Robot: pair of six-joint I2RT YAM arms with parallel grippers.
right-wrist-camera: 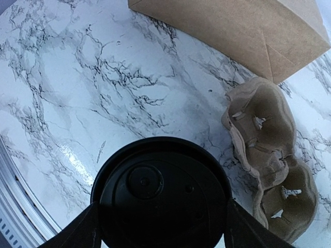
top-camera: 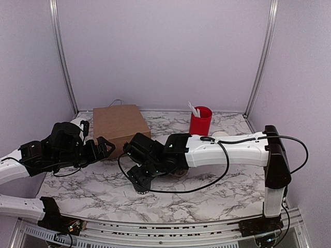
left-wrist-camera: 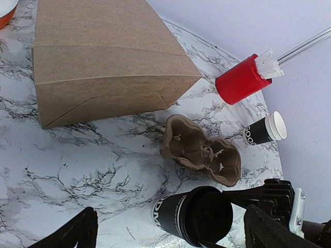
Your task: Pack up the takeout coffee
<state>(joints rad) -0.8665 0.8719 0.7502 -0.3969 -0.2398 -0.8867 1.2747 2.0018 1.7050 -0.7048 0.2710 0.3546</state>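
Note:
The takeout coffee [right-wrist-camera: 160,196] is a small black cup with a round black lid. My right gripper [right-wrist-camera: 161,227] is shut on it, one finger on each side of the lid, low over the marble table; I cannot tell whether it touches. The cup also shows in the left wrist view [left-wrist-camera: 191,214], and the right gripper in the top view [top-camera: 140,182]. A brown pulp cup carrier [left-wrist-camera: 201,151] lies just beyond the cup and also shows in the right wrist view [right-wrist-camera: 269,150]. My left gripper [top-camera: 106,147] is open and empty beside the brown paper bag [top-camera: 120,124].
The bag lies on its side at the back left [left-wrist-camera: 103,67]. A red cup [top-camera: 200,121] with white utensils stands at the back. A stack of lidless black cups [left-wrist-camera: 265,129] lies right of it. The table's front rail [right-wrist-camera: 15,206] is close to the cup.

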